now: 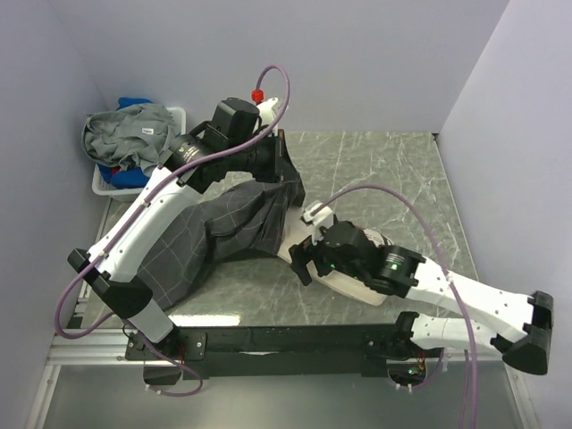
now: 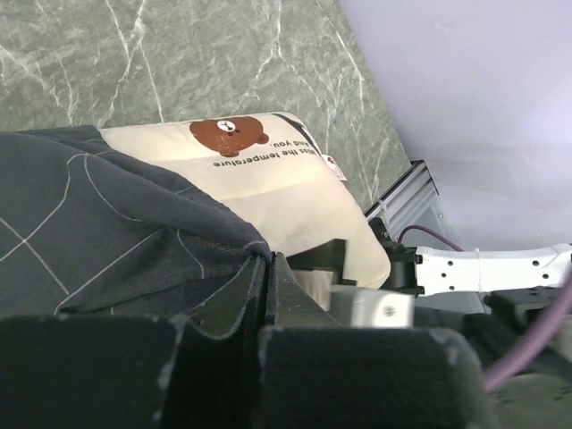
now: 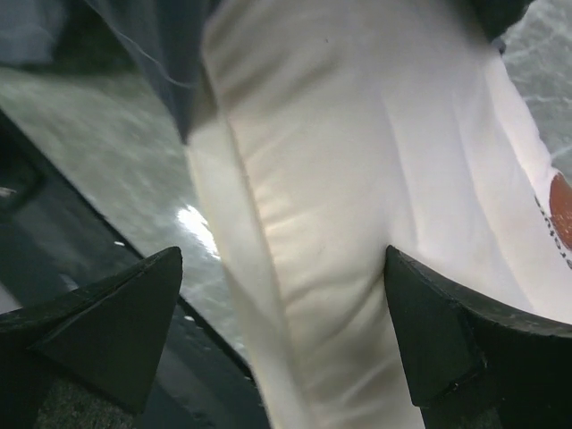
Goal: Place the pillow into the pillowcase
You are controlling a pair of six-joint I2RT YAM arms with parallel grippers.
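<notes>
The dark grid-lined pillowcase (image 1: 214,234) lies across the table's left half, with its open end lifted. My left gripper (image 1: 284,168) is shut on that hem, which shows pinched between the jaws in the left wrist view (image 2: 266,261). The cream pillow (image 2: 295,192) sticks out of the pillowcase (image 2: 98,223), its bear face and text end exposed. My right gripper (image 1: 304,261) is open with its jaws on either side of the pillow's exposed end (image 3: 357,223). The right finger (image 3: 429,340) touches the pillow; the left finger stands off it. A pillowcase edge (image 3: 152,36) shows at the top.
A white basket (image 1: 103,183) of grey and blue clothes stands at the far left corner. A red cable fitting sits on the left wrist's camera mount. Walls close in the left, back and right. A black rail (image 1: 286,340) runs along the near edge.
</notes>
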